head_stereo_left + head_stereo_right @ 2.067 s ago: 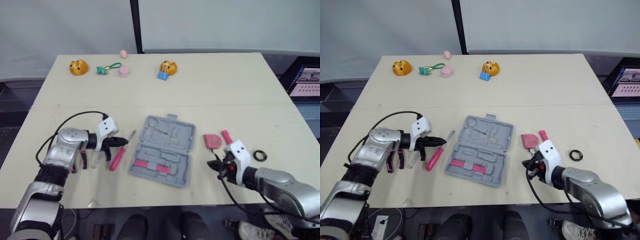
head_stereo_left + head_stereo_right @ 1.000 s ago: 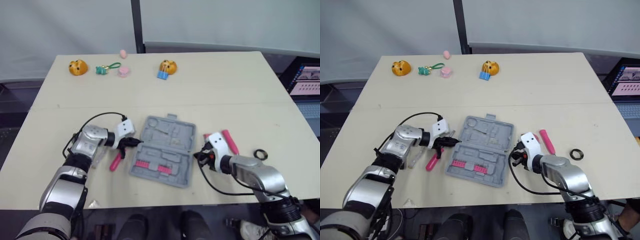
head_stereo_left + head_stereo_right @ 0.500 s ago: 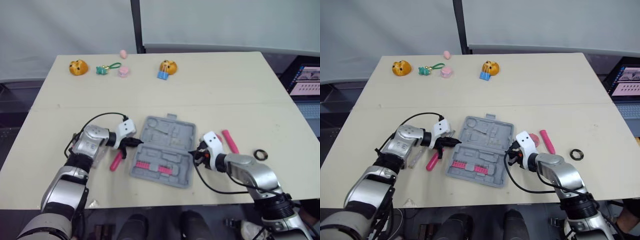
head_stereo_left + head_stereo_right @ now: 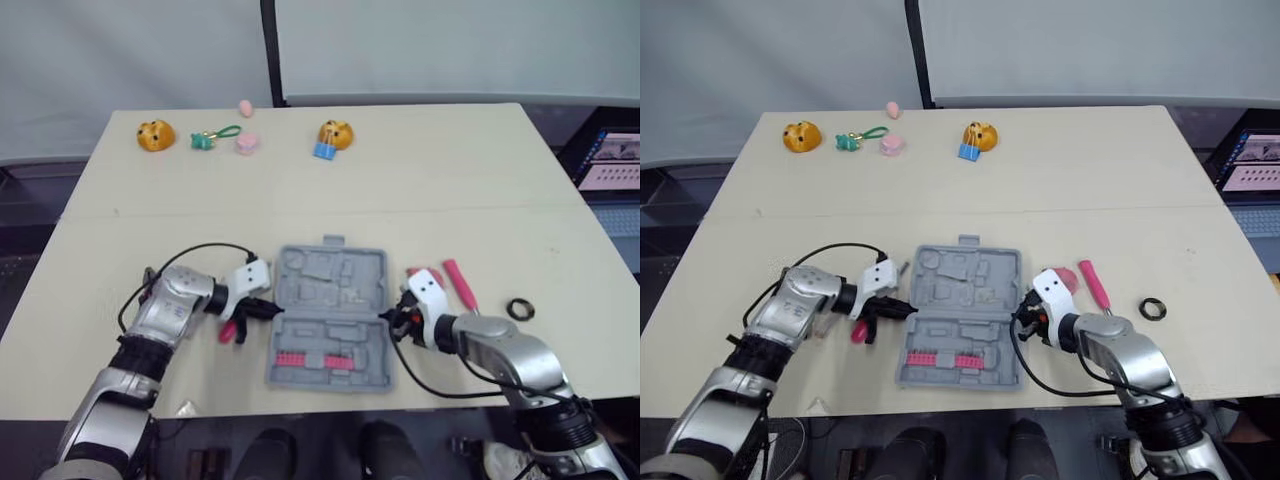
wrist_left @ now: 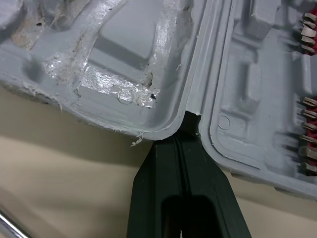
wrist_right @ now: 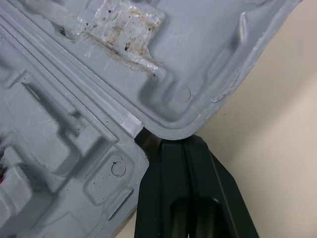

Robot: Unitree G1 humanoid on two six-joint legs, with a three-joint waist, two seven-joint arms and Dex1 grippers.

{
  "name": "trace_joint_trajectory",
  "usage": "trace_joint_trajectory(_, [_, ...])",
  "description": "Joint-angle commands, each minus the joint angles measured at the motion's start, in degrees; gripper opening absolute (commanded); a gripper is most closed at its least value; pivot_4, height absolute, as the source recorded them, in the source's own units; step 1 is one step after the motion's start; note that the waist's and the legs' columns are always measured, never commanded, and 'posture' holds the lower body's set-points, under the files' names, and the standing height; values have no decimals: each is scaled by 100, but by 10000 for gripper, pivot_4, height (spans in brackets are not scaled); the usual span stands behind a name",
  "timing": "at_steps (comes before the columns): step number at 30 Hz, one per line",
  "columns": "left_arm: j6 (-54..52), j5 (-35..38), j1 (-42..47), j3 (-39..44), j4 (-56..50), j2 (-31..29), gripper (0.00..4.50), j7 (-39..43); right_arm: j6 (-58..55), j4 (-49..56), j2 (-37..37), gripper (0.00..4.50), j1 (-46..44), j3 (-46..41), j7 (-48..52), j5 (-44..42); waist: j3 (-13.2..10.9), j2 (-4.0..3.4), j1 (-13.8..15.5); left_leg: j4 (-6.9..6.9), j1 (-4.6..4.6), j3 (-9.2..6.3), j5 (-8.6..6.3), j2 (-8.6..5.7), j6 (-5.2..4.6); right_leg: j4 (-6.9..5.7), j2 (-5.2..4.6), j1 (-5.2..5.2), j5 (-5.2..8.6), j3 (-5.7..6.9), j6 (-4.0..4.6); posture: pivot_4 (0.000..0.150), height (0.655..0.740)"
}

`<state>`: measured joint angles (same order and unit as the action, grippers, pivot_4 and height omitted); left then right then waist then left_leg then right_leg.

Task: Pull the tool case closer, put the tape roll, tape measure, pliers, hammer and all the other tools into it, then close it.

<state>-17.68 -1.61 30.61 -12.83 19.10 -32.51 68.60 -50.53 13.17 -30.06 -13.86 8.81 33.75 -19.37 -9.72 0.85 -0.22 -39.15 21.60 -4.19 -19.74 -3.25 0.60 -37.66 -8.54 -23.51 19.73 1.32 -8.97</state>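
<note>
Tool case [image 4: 330, 300]: grey, lid laid open flat, sitting mid-counter [image 4: 450, 180] toward the near edge, roughly square to us. We see a row of red bits [image 4: 322, 360] in the near half and moulded slots in the far half.
Left gripper [image 4: 272, 311]: at the case's left side, level w/ the hinge line. The wrist view shows us its fingers [image 5: 158, 198] pressed together, tips nosed into the notch btwn the two halves.
Right gripper [image 4: 388, 317]: at the mirror spot on the case's right side. Its fingers [image 6: 163, 188] are together too, tips touching the hinge notch where the halves meet.
Screwdriver [image 4: 228, 330]: pink handle, on the counter just left of the case, partly behind the left gripper; outside the case.
Tape measure [image 4: 418, 273]: pink, just right of the case's far half, partly hidden behind the right wrist.
Pink-handled tool [image 4: 460, 285]: lies angled on the counter beside the tape measure, on its right; we can't tell which tool it is.
Tape roll [image 4: 517, 309]: black ring, farthest right, apart from the case.
Far edge: orange toy [image 4: 156, 134], green keychain [image 4: 212, 136], two small pink bits [image 4: 247, 145] and a 2nd orange toy w/ blue clip [image 4: 334, 135], all well apart from the case.
</note>
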Motion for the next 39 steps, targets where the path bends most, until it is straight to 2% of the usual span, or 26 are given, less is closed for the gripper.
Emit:
trace_joint_trajectory(1, [-341, 219, -216, -46, -618, -151, 0, 197, -176, 437, -61, 259, 128, 98, 237, -214, 0, 0, 1, 0, 0, 0, 0, 0, 0, 1, 0, 0, 0, 0, 0, 1500, 7121])
trace_joint_trajectory(11, [-762, 451, -632, 3, -1220, -520, 0, 199, -552, 985, -153, 259, 442, 5, 173, -391, -1, -1, 9, 1, 0, 0, 0, 2, 0, 5, 0, 2, 0, -2, 0, 1500, 7121])
trace_joint_trajectory(39, [-1412, 913, -1387, -40, -2248, -988, 0, 158, -922, 1619, -84, 259, 981, -239, -62, -570, -1, -2, 14, 2, 0, 0, -2, 6, -3, 9, -1, 5, 0, -6, 0, 1500, 7121])
